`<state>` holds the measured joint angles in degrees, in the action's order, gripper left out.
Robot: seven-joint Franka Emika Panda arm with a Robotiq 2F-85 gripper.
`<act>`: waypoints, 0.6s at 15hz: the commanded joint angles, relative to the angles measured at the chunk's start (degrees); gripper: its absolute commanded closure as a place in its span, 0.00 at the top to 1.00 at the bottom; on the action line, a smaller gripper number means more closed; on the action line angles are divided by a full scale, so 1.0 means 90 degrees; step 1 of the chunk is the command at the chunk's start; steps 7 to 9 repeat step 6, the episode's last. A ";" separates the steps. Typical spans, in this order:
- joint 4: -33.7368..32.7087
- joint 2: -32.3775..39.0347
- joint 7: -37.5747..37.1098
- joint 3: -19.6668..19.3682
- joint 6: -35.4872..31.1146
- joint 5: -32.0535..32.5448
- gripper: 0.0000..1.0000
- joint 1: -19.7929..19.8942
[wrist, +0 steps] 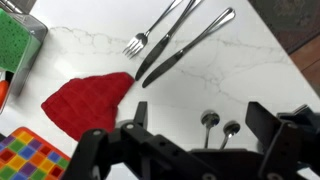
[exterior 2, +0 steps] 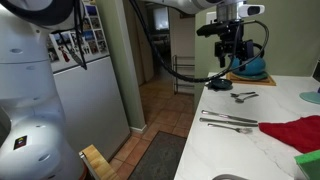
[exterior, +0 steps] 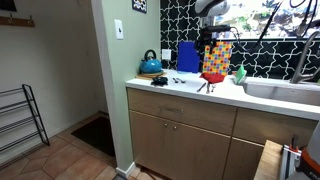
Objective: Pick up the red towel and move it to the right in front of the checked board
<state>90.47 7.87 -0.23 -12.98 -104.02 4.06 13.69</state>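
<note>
A: Where is the red towel at this moment?

B: It lies flat on the white bench. In the wrist view one edge of it is close to the checked board, and its pointed corner is just beside the tip of a knife. I cannot tell if the two touch.

A: And the claw? Does it hold something?

B: No. Its two fingers stand wide apart and nothing is between them. It hangs above the bench, not on the towel. Under it I see two spoons lying side by side.

A: Is it high?

B: In an exterior view the claw is clearly up in the air, near a teal kettle. The towel is well apart from it, at the near side of the bench.

A: What else lies there?

B: A fork next to the knife, and a green sponge at the corner of the wrist view.
</note>
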 commanded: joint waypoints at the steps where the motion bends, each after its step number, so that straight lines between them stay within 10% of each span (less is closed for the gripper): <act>1: 0.0297 -0.0577 0.0812 0.0127 0.1057 0.0231 1.00 -0.0106; 9: -0.0058 -0.0284 0.0473 0.0091 0.0798 0.0052 1.00 -0.0064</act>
